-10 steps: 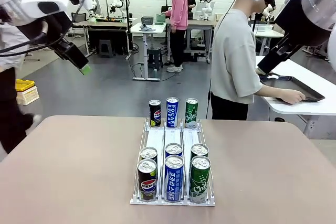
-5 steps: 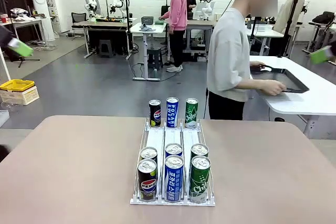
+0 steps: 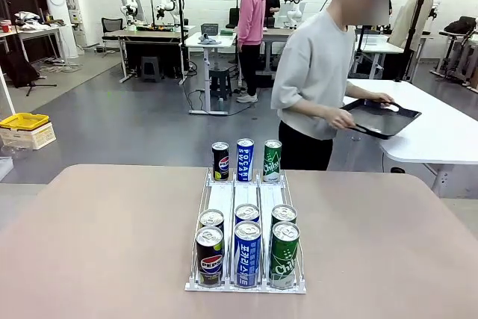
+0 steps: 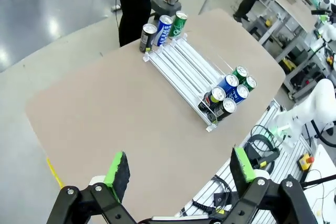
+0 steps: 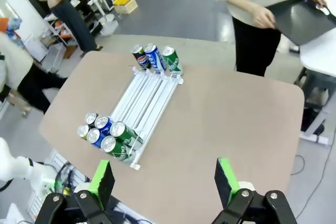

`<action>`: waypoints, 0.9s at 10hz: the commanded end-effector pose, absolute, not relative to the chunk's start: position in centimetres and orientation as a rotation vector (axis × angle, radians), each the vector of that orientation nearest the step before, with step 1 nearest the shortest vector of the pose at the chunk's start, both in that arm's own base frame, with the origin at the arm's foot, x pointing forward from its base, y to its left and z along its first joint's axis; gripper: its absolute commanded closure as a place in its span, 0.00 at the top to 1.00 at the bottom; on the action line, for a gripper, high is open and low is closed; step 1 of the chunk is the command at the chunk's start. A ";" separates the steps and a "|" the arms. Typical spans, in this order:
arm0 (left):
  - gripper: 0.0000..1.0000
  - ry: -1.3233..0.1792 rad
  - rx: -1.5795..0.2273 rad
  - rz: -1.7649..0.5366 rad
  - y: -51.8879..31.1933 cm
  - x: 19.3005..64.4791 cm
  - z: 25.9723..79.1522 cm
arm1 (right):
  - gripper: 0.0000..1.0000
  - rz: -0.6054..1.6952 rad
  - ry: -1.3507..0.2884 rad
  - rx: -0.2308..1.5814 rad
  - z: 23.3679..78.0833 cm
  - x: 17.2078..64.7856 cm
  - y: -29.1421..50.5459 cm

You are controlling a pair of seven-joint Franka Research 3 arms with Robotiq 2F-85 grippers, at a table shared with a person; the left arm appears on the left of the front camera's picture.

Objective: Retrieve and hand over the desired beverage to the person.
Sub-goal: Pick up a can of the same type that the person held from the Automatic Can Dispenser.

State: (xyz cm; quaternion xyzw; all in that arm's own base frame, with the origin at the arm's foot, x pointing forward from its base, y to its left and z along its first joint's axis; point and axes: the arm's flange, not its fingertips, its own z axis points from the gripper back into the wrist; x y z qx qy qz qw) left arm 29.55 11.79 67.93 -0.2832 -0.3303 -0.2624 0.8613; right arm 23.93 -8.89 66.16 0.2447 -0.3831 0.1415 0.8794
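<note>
A white three-lane rack (image 3: 245,199) stands mid-table with beverage cans: black Pepsi (image 3: 209,255), blue Pocari (image 3: 247,253) and green Chilsung (image 3: 284,254) in front, and one of each (image 3: 245,159) at the far end. Which beverage is desired cannot be told. The person (image 3: 317,72) in the grey top stands beyond the far edge, holding a black tray (image 3: 381,119) in both hands. My left gripper (image 4: 180,166) hangs open high over the table, far from the rack (image 4: 181,64). My right gripper (image 5: 164,178) is likewise open and high up, off to the side of the rack (image 5: 147,100).
A white side table (image 3: 441,136) stands at the far right beside the person. Broad bare tabletop (image 3: 97,237) lies on both sides of the rack. A yellow crate (image 3: 25,121) sits on the floor far left. Other people (image 5: 63,9) stand off one table corner.
Both arms have moved out of the front view. The person has lifted the black tray off the side table.
</note>
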 end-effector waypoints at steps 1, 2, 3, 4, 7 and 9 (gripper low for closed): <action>1.00 -0.712 -0.632 -0.543 12.4 29.0 67.6 | 1.00 0.294 -0.800 0.534 65.8 23.8 -9.8; 1.00 -0.680 -0.627 -0.556 12.5 29.4 67.2 | 1.00 0.296 -0.792 0.517 65.5 24.3 -9.4; 1.00 -0.704 -0.604 -0.530 12.5 29.0 68.0 | 1.00 0.276 -0.803 0.515 66.1 23.7 -9.6; 1.00 -0.704 -0.604 -0.530 12.5 29.0 68.0 | 1.00 0.276 -0.803 0.515 66.1 23.7 -9.6; 1.00 -0.704 -0.604 -0.530 12.5 29.0 68.0 | 1.00 0.276 -0.803 0.515 66.1 23.7 -9.6; 1.00 -0.704 -0.604 -0.530 12.5 29.0 68.0 | 1.00 0.276 -0.803 0.515 66.1 23.7 -9.6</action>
